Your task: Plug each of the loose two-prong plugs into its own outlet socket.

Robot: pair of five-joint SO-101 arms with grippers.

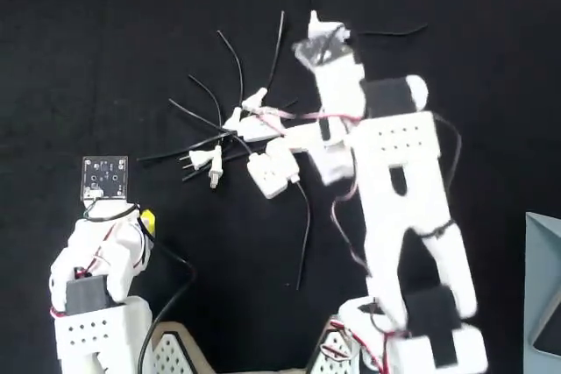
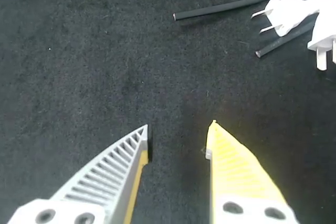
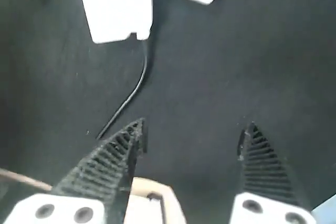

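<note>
While both pincers stand parted and empty, the relation that governs the coming move is best read from the high view.

Left pincer (image 2: 178, 129): grey and yellow fingers spread wide over the bare black surface (image 1: 88, 67), with nothing between them.

Nearest two-prong plug (image 1: 205, 161): lies flat on the surface, ahead of this pincer and off toward the right arm's side, apart from it. Its long axis runs across the surface, prongs pointing toward the left arm's side.

Second plug (image 1: 214, 179): just beside the first, prongs pointing back toward the arms' bases.

Right pincer (image 3: 193, 127): black fingers likewise spread, holding nothing, near a white socket block (image 3: 116, 6) whose cord (image 3: 131, 90) runs back toward the fingers.

Judgement: the left arm is nearer the two plugs and the right arm nearer the socket block. A grasp on the nearest plug would likely call for the left pincer to advance and swing toward the right arm's side. Its fingers should close across the plug's body, not along its length.
</note>
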